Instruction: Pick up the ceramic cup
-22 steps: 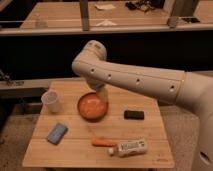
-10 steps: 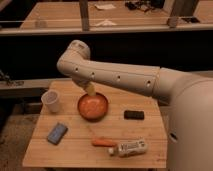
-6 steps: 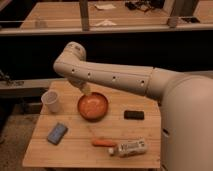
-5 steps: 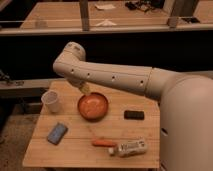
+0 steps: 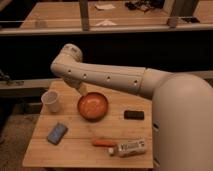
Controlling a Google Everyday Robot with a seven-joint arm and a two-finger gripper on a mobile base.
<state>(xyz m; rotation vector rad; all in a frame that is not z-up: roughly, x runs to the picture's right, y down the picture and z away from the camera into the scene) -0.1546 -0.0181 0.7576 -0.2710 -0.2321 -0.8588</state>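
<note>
Jaws abv bowl (image 5: 93,106) edge, cup (image 5: 51,101) side

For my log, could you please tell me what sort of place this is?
Probably an indoor lab or office: small wooden table, long desks with papers behind, the tool by the orange bowl.

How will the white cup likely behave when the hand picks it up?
The cup looks stiff and smooth, so it will probably keep its shape but might slip. It stands upright near the table's edge, so a sideways push could tip it off. The hand hangs by the orange bowl, apart from the cup.
</note>
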